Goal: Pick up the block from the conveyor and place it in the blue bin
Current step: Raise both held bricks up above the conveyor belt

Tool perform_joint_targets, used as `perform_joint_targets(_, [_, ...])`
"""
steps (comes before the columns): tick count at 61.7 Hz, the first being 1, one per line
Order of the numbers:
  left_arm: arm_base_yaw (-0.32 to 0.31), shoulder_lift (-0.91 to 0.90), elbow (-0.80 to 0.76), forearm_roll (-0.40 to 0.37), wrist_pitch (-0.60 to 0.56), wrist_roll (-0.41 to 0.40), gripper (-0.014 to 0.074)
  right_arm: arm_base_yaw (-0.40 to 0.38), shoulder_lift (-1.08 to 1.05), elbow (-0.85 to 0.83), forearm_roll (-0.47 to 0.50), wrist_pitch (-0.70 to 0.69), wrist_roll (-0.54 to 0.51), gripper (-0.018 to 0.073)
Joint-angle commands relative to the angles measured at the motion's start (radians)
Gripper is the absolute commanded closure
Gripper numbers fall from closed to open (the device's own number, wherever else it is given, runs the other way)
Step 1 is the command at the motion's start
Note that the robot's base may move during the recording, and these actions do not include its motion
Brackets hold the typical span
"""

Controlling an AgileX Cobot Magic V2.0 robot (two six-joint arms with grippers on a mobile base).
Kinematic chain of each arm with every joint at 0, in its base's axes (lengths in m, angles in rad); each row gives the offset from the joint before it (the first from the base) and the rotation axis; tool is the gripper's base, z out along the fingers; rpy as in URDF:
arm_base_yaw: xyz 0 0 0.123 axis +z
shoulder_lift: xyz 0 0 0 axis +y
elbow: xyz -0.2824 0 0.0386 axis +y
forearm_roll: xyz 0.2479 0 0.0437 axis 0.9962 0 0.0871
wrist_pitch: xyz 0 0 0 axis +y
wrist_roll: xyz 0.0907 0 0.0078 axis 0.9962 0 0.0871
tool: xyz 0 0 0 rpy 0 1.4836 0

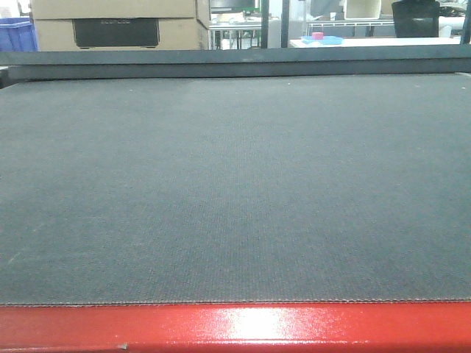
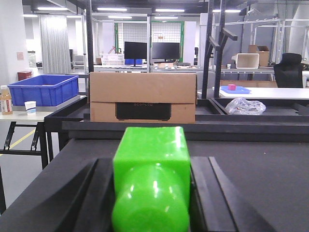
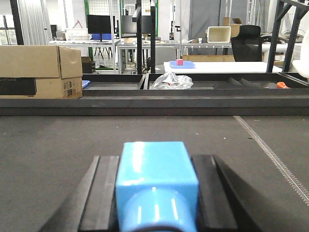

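We look across the conveyor (image 1: 235,191) – a wide dark grey woven belt with a glossy red frame (image 1: 235,327) along its near edge. The left gripper (image 2: 151,162) is held back, facing across the belt. Its black fingers (image 2: 99,193) lie flush against a bright green piece (image 2: 150,193), and we cannot tell whether that is a clamped block or part of the gripper. The right gripper (image 3: 157,162) flanks a matching blue piece (image 3: 157,188) – again we cannot tell. The blue bin (image 2: 43,89) stands on a tabletop (image 2: 53,112) off to the left, beyond the belt, near a cardboard box (image 2: 142,96).
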State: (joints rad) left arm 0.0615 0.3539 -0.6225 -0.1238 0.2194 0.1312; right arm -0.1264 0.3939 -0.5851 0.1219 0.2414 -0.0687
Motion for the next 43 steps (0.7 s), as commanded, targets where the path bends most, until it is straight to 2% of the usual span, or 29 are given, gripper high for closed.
perform_joint_targets(1, [-0.005,-0.005,0.002,-0.003,-0.026,0.005,0.0707,0.001,-0.004,0.002,0.000,-0.025,-0.005,0.0721])
perform_joint_targets(43, [-0.005,-0.005,0.002,-0.003,-0.026,0.005,0.0707,0.001,-0.004,0.002,0.000,-0.025,-0.005,0.0721])
